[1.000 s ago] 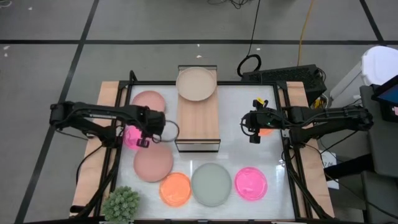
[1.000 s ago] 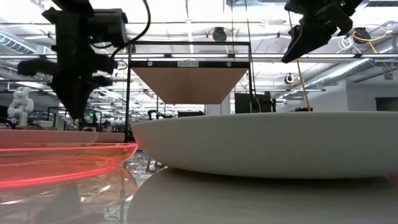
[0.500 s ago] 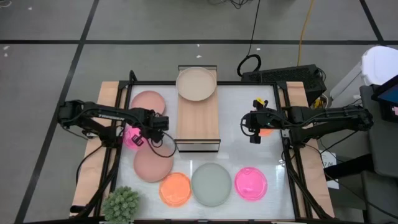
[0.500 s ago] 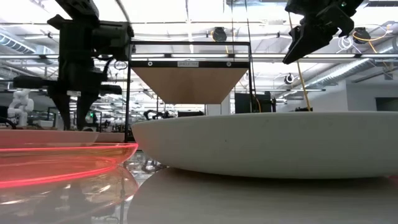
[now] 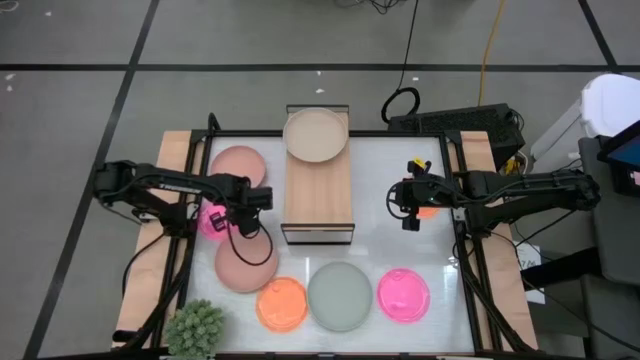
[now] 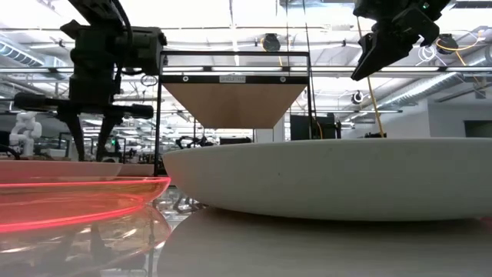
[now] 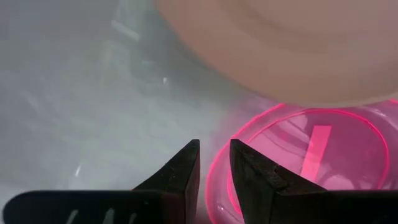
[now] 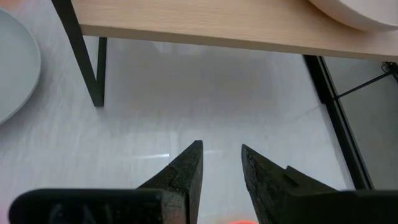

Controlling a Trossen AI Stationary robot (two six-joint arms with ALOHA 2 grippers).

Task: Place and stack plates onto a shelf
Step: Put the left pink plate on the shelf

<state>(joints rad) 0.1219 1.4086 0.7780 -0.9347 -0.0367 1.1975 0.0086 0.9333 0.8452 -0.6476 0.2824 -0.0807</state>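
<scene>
Left gripper (image 7: 214,163) sits low over the table (image 5: 400,250), beside the rim of a hot pink plate (image 7: 311,162); its fingers are slightly parted and hold nothing. Right gripper (image 8: 221,167) hovers right of the shelf (image 5: 320,195), fingers slightly parted, empty. A beige plate (image 5: 316,134) rests on the shelf's far end.
</scene>
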